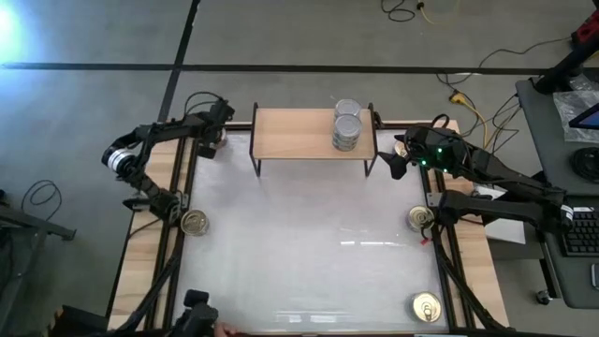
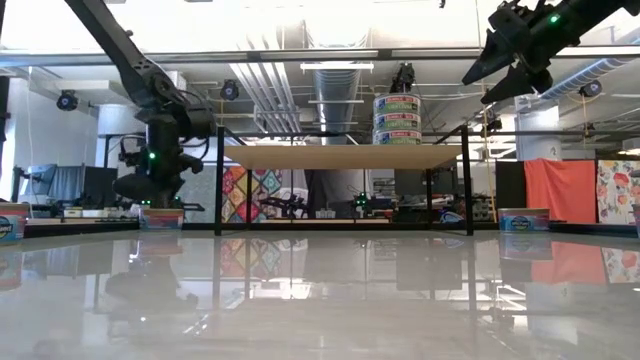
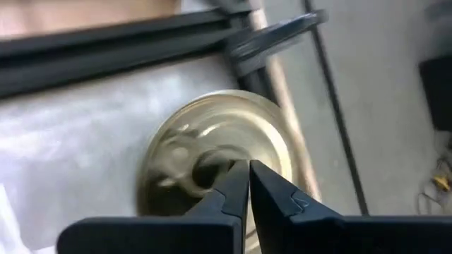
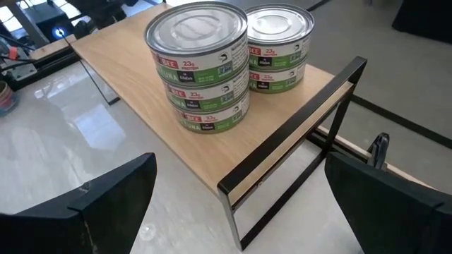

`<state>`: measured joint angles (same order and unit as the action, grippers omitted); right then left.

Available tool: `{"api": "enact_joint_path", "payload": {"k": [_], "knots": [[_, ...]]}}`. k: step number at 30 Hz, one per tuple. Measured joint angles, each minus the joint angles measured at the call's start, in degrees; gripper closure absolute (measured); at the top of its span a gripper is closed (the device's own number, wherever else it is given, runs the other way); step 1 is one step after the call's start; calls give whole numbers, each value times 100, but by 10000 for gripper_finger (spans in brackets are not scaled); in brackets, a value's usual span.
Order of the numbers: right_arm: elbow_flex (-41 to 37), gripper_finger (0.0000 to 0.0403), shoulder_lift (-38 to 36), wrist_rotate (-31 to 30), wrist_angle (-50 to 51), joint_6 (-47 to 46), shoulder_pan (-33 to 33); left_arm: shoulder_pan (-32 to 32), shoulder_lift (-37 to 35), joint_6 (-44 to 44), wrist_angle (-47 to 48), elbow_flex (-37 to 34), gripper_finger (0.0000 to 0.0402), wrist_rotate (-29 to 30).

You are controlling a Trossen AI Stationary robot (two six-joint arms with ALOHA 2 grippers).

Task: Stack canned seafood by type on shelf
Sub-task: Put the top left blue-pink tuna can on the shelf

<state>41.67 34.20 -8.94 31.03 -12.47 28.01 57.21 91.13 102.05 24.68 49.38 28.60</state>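
Note:
The shelf [image 1: 299, 136] stands at the table's far middle on thin black legs. On its right end stand two stacks of silver-lidded tins, one of three [image 4: 198, 70] and one of two [image 4: 279, 46], also seen from above [image 1: 346, 126]. My right gripper [image 4: 240, 204] [image 1: 393, 164] is open and empty, raised just right of the shelf. My left gripper [image 3: 247, 169] is shut and points down over the lid of a gold-lidded tin [image 3: 212, 152] at the table's far left corner [image 1: 211, 140]. My left gripper's shut fingertips [image 3: 236, 176] stand over the middle of the gold tin's lid [image 3: 205, 166], coming from above. The picture is blurred, and I cannot tell whether they touch it. The tin rests on the table [image 2: 160, 217].
Four more gold-lidded tins stand on the table: one at the left edge [image 1: 195, 222], one at the right edge [image 1: 421, 218] and one at each right corner [image 1: 427, 307]. The shelf's black end frame [image 4: 296, 148] is close before my right gripper.

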Motion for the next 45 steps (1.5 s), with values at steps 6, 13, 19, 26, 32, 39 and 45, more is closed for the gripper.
{"api": "enact_joint_path", "payload": {"k": [6,13,19,26,32,39,45], "knots": [[0,3,0,302,4,6,0,-206,144,543,161,-50,402,-100],[-2,3,2,1006,61,115,0,-950,-430,1322,1204,-367,402,-148],[-2,3,2,1223,63,285,-262,-2041,-1311,2591,1544,-1181,402,12],[257,3,194,923,43,383,-920,-3825,-1892,4021,1579,-1927,402,508],[857,3,847,675,4,353,-1527,-5172,-1815,4423,1584,-1850,402,605],[1624,3,1829,419,-6,119,-2507,-6497,-1197,4377,1558,-1409,402,570],[2060,3,2640,15,-3,100,-3423,-7317,-174,2965,1566,-602,402,804]]}}
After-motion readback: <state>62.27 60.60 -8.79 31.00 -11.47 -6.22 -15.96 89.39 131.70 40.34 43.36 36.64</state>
